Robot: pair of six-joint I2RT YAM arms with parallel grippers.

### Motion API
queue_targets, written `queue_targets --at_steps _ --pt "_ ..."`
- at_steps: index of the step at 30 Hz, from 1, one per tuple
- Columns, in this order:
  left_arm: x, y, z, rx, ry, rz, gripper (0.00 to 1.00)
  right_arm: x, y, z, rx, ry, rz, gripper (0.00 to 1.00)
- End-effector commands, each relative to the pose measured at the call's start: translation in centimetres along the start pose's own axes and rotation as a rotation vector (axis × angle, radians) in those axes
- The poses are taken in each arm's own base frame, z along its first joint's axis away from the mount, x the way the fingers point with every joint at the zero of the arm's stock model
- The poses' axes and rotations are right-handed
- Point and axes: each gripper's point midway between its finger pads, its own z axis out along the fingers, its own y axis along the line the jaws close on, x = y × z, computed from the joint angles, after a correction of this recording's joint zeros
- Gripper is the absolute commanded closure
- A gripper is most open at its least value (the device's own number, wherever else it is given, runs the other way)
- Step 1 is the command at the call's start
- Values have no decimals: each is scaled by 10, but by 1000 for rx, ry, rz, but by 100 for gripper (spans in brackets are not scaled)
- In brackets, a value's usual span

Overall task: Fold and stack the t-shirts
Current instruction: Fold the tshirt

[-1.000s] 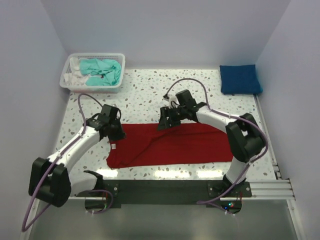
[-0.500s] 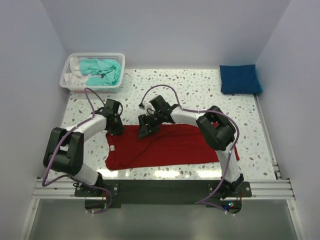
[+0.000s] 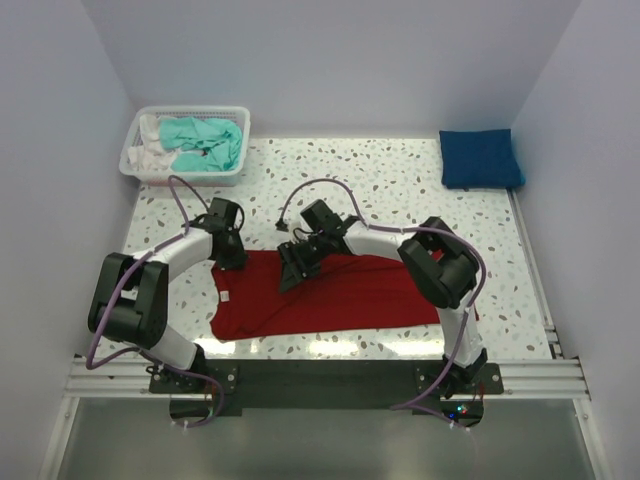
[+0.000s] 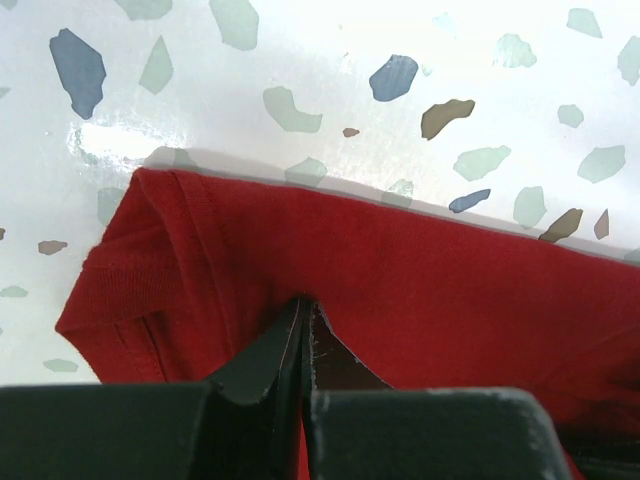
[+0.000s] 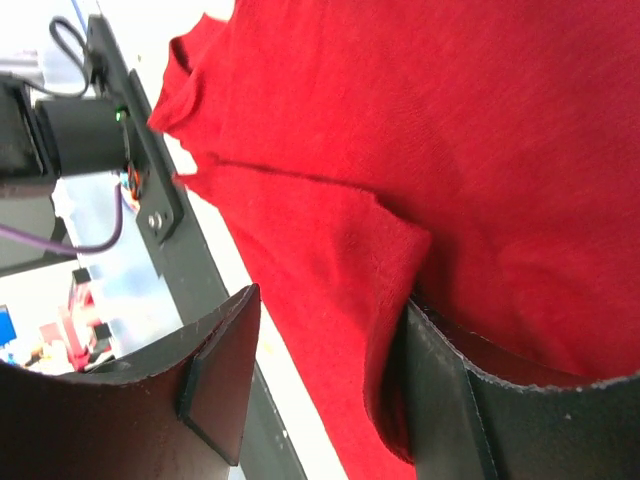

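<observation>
Down low, left gripper (image 4: 303,318) presses on red shirt near its far edge; right gripper (image 5: 330,310) gapes astride a fold, its arm covering cloth.

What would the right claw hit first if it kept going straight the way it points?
The red t-shirt. The right gripper points down onto it, jaws apart, a fold of the cloth between them; it looks close to touching, though depth is unclear.

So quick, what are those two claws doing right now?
Left gripper: closed, pressing on the red t-shirt.
Right gripper: open, jaws astride a fold of it.
</observation>
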Motion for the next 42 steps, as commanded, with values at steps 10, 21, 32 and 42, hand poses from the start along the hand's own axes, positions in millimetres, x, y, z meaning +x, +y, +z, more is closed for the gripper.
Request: queue_targets --at_steps 10,21,32,42 --pt "-1 18 13 -72 -15 35 96 35 24 -20 -49 50 -102 42" --pt "-1 27 13 -112 -17 37 96 81 6 -31 4 163 -127 42" --pt "-6 29 17 -132 -19 40 96 84 5 -58 134 153 -152 41" --pt "-47 34 29 -188 -22 21 95 25 -58 -165 646 -197 -6 35"
